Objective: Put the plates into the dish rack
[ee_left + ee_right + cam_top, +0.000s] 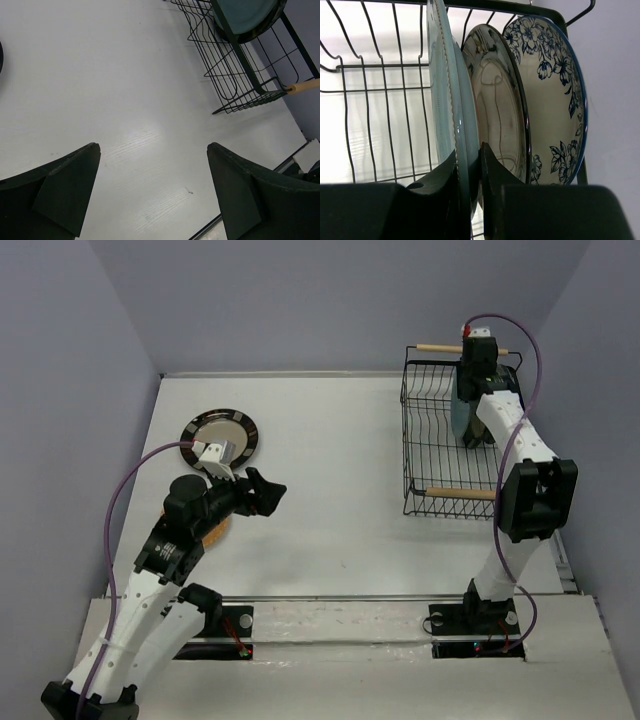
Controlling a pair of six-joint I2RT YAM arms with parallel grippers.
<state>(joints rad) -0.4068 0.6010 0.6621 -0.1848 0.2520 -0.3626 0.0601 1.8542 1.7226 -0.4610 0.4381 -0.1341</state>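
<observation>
Clamped on the teal plate [440, 90], the right end effector [469, 154] should seat it upright in the dish rack [458, 493], at the far-right corner of the table [330, 440], before releasing.

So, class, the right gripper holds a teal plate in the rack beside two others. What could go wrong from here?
1. If the right gripper releases the teal plate tilted, it may tip against the dark-rimmed plate and on into the floral plate.
2. The gripper sits close beside the dark-rimmed plate, so pulling out carelessly could knock it.
</observation>
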